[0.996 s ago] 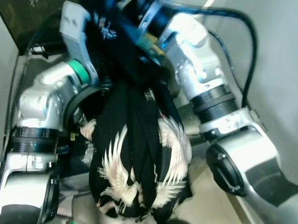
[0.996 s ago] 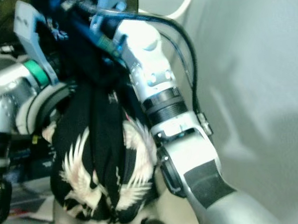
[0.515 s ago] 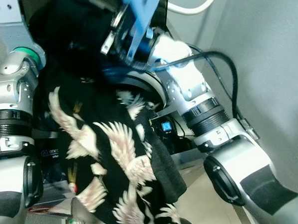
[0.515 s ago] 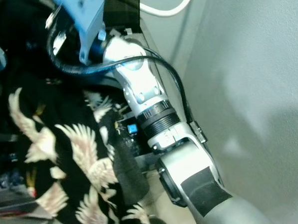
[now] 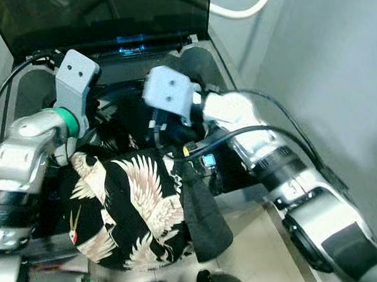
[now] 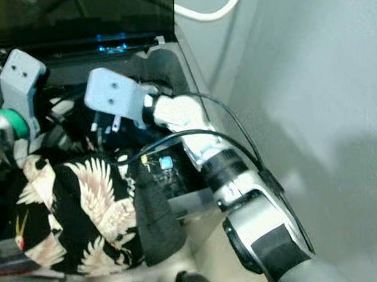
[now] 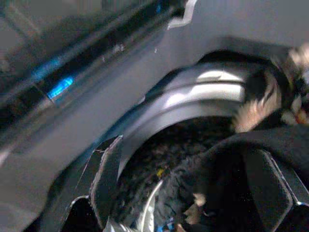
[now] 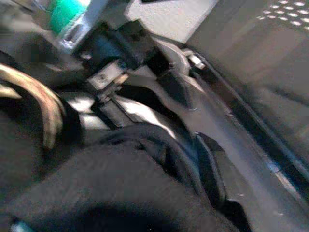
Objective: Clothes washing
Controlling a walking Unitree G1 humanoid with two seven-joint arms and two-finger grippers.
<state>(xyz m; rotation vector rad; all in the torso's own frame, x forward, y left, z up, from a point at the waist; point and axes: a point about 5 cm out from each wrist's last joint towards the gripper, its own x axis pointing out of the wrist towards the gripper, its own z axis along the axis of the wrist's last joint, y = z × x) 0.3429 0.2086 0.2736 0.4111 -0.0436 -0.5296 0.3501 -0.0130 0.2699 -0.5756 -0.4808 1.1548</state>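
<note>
Shirt half over the washer's front edge, both arms at the tub.

You stand at an open top-load washer (image 5: 200, 58) beside a grey wall (image 5: 337, 76), its dark lid (image 5: 106, 16) raised. The black shirt (image 5: 126, 214) with white cranes hangs across the washer's front rim, its long axis running from the tub toward you. The left gripper (image 7: 193, 203) and right gripper (image 8: 145, 159) reach into the tub opening against dark cloth; I cannot tell how wide their fingers stand.

silver arms (image 5: 275, 158), black cables, green ring (image 5: 68, 117)
</note>
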